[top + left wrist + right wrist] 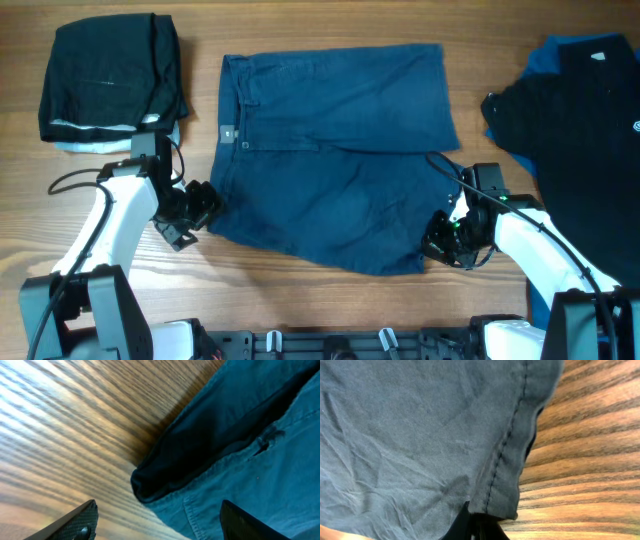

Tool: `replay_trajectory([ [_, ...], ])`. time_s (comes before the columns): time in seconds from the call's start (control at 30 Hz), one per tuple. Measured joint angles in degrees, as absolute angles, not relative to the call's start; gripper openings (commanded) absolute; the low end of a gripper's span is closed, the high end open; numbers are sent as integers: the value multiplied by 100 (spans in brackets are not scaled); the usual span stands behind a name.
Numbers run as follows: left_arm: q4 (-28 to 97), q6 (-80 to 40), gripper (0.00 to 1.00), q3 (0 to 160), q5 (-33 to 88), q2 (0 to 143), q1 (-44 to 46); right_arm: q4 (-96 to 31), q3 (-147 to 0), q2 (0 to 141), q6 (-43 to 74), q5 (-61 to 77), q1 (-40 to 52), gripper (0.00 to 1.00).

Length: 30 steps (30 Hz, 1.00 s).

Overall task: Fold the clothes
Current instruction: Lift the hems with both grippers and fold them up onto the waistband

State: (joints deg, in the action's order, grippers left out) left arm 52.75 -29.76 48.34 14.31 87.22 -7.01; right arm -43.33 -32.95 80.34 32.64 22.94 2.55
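Navy shorts (330,170), spread flat mid-tabletop (300,300), lengthwise fold apparently starting: your right gripper (438,240) pinches the near leg hem (495,495), while your left gripper (198,207), fingers wide and empty at the waistband corner (145,485), likely must close before lifting.

Navy shorts (240,460), end effector (159,512) seemingly parted

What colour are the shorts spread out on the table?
The fabric shorts are dark navy blue, clearest in the overhead view.

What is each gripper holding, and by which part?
Right gripper pinches the navy shorts at a leg hem; left gripper is open, holding nothing.
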Motion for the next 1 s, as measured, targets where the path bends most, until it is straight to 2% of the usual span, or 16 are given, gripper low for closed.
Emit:
replay_trajectory([
  [0.23, 4987, -2993, 73, 4718, 1516, 8722, -701, -4318, -3295, 8034, 3264, 2331, 255, 4],
  [0.67, 4482, -2995, 75, 4493, 1520, 8722, -484, -4252, -3295, 8034, 3264, 2416, 255, 4],
  [1.0, 4283, -3015, 70, 4300, 1533, 8722, -198, -4250, -3295, 8034, 3264, 2425, 255, 4],
])
